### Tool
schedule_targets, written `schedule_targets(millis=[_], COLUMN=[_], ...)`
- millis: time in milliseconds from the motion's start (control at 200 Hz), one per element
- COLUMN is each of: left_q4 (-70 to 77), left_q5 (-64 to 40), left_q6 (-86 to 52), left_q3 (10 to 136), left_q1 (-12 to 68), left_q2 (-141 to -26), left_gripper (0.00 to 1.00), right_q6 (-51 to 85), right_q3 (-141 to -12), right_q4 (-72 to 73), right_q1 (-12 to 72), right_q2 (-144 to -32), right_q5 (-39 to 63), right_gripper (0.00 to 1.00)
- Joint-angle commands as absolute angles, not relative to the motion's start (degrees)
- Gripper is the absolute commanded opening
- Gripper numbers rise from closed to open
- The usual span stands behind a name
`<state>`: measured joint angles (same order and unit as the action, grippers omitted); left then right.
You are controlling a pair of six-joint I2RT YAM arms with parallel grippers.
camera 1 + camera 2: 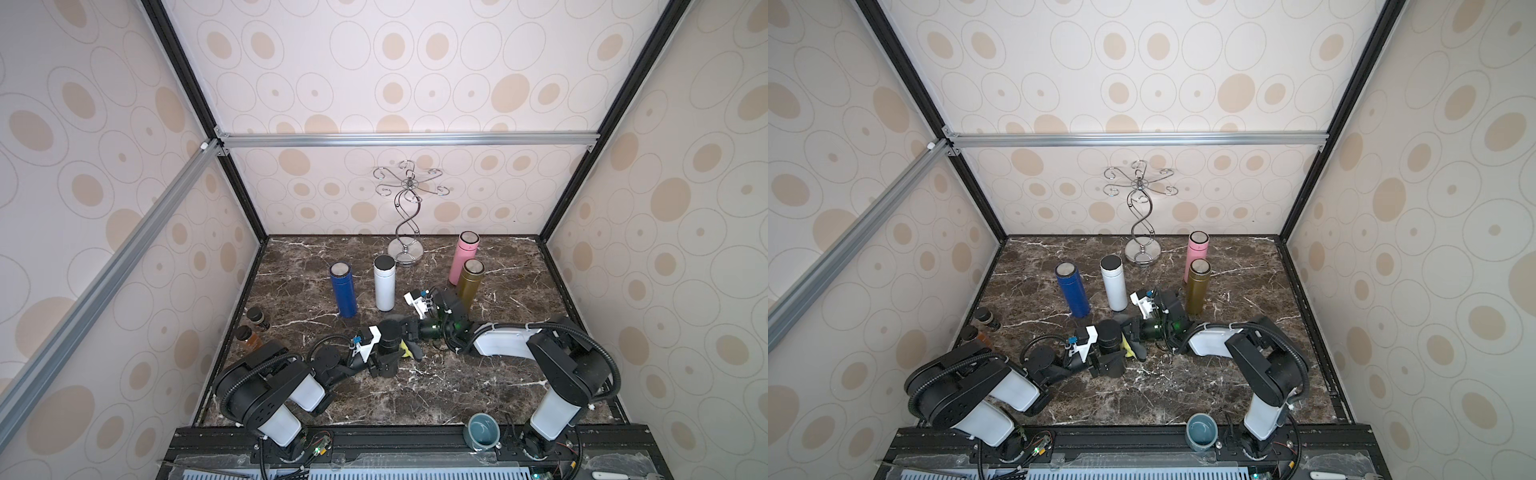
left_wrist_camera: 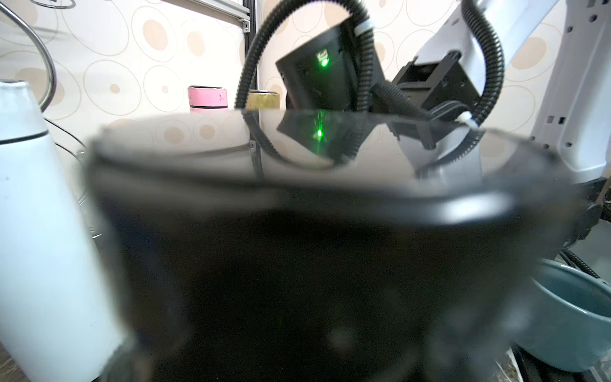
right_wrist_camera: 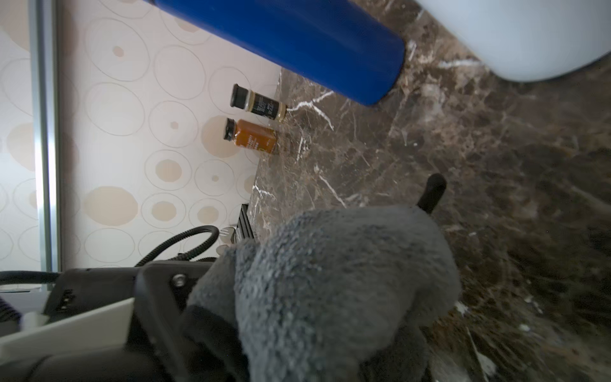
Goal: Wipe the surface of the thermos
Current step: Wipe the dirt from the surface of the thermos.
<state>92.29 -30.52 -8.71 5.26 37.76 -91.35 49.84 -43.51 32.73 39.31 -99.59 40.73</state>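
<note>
1. At the left edge of the bench [image 1: 457, 386], in both top views, two small bottles [image 1: 253, 326] stand by the wall.
2. Right of them, a blue thermos [image 1: 344, 291] and a white thermos [image 1: 384, 282] stand upright, apart from each other.
3. Low in the centre of the frame, the black thermos [image 1: 390, 330] stands upright in the left gripper [image 1: 387, 354]. The jaws are clamped round its body below the lid. In the left wrist view the lid [image 2: 297, 158] fills most of the frame, blurred.
4. Just right of it, the right gripper [image 1: 411, 336] reaches in from the right. Its jaws are pressed together, pinching a grey cloth [image 3: 330, 281] that has a yellow patch [image 1: 405, 349]. The cloth hangs at the thermos's right side; whether it touches, I cannot tell.
5. At the back of the bench stands a wire stand [image 1: 405, 245]. Right of that, a pink thermos [image 1: 463, 257] and a gold thermos [image 1: 469, 284] stand close together.
6. At the lower right, a teal cup [image 1: 482, 432] sits on the front rail.
</note>
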Motion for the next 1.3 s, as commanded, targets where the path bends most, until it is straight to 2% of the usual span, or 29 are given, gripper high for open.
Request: schedule_targets(millis=[0,90,310,395,595,705,1131,1296], left_q4=[105.5,105.3,105.5,105.5,104.9,104.9,104.0,103.5], left_q5=[-32.0,-31.7,-30.6,-30.1,-29.5,-29.2,-27.9,-25.3], left_q6=[-9.9,-9.9,-10.5,-10.5,-10.7,-10.8,-12.0,-13.4], left_q3=[2.8,2.8,2.7,2.5,2.1,2.1,2.7,2.6], left_q1=[38.3,38.3,38.0,38.0,37.8,37.7,37.6,37.7], left_q2=[-95.4,-95.6,-96.0,-95.7,-95.2,-95.2,-95.8,-95.0], left_gripper=[0.0,0.0,0.0,0.0,0.0,0.0,0.0,0.0], right_q6=[49.5,47.8,37.5,38.1,43.4,42.7,43.5,39.8], right_q3=[-41.8,-41.6,-45.8,-45.4,-41.0,-41.5,-40.5,-42.0], right_q4=[31.7,28.0,6.9,7.4,19.0,17.6,19.2,11.4], right_q1=[40.9,41.0,42.4,42.5,42.5,42.6,46.1,46.1], right_q2=[-100.9,-100.0,-94.5,-91.7,-84.4,-82.2,-93.3,-90.2], right_q5=[43.7,41.2,30.5,30.4,31.6,30.9,27.8,22.7], right_gripper=[0.0,0.0,0.0,0.0,0.0,0.0,0.0,0.0])
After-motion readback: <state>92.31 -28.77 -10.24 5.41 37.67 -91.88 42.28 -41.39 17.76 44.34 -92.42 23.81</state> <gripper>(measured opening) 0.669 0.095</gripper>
